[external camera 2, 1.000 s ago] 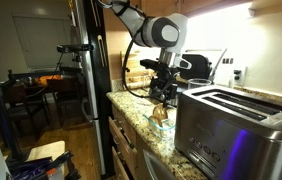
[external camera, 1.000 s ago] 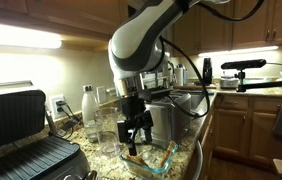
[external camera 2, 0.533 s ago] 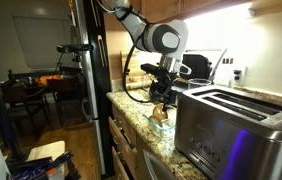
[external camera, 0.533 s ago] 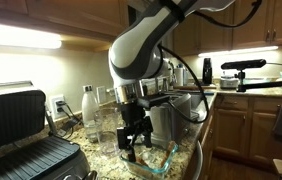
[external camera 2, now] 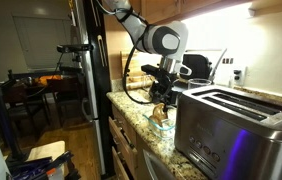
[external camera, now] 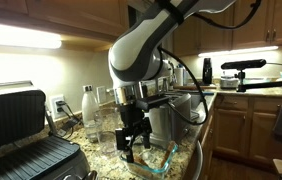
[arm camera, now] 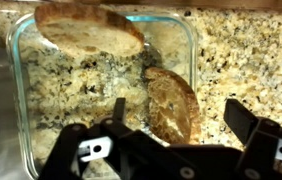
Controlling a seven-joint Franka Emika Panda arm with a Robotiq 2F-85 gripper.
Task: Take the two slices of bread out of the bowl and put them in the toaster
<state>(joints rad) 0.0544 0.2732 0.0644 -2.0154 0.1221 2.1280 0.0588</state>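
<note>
Now see gripper [arm camera: 181, 125] spread wide, empty, low over bowl [arm camera: 16, 70]; find one slice [arm camera: 89, 25] at its edge, another slice [arm camera: 173, 100] on its floor; note toaster [external camera 2: 231, 125] near bowl on granite counter [arm camera: 251, 60].

Two slices of bread [arm camera: 173, 105] in one bowl [arm camera: 193, 50] — one slice at the far rim, one nearer the middle. One toaster [external camera 2: 231, 125]. One black ridged grill [external camera: 21, 135] at the left. One white bottle [external camera: 88, 104] by the far wall; the clear glasses [external camera: 103, 125] next to it are too blurred to count. One robot arm [external camera: 141, 50] with one pincer [external camera: 133, 148] — and one granite counter [arm camera: 251, 60] under all of it.
</note>
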